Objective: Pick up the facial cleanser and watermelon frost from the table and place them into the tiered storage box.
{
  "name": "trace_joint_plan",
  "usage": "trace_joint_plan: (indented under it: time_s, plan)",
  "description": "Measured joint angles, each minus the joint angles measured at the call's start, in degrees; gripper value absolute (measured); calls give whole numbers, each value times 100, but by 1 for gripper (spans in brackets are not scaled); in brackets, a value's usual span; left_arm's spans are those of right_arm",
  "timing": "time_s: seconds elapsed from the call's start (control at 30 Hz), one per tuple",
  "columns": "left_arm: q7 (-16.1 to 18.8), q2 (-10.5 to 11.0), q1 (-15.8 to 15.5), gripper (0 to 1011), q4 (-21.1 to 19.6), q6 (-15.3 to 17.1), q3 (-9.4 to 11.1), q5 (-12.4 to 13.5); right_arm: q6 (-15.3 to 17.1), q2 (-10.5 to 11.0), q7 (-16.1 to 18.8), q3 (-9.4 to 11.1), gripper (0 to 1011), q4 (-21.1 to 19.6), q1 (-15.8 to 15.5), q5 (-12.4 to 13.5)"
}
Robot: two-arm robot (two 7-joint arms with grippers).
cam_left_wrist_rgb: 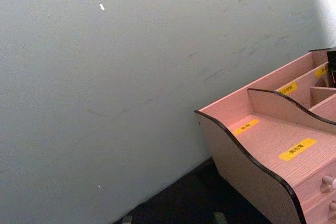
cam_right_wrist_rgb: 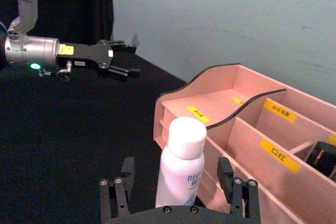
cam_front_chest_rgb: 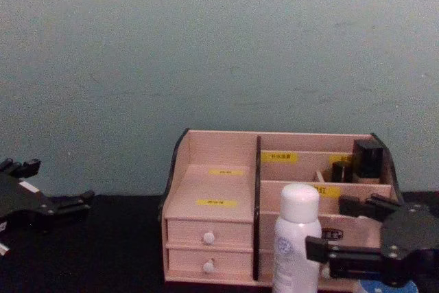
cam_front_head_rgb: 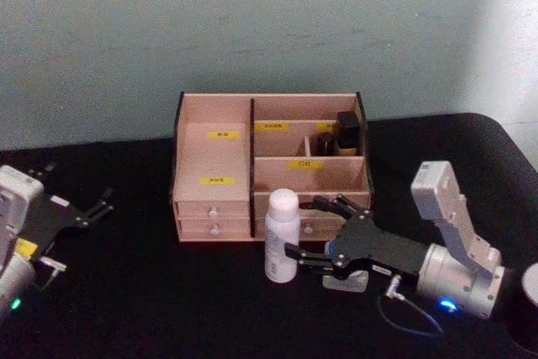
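Bracketing upright cleanser with right gripper, jaws apart, just in front of box. Idling left gripper far left, jaws apart too.

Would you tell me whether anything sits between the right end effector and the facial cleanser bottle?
Nothing visible does. The right end effector is open, its fingers flanking the facial cleanser bottle, which stands upright in front of the tiered storage box. The left end effector is parked far left.
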Motion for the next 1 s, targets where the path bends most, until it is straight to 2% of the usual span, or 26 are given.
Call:
trace_joint_plan:
  time_s: [0.23,0.47,1.0]
  plan:
    - [0,0,0,1001,0,0,0,0,181,-322,54,-78,1003,362,276,-96]
    - [0,0,0,1001,0,0,0,0,302,-537,62,-144,1003,612,474,-162]
    - [0,0,0,1001,0,0,0,0,532,-737,44,-225,1003,888,679,-242]
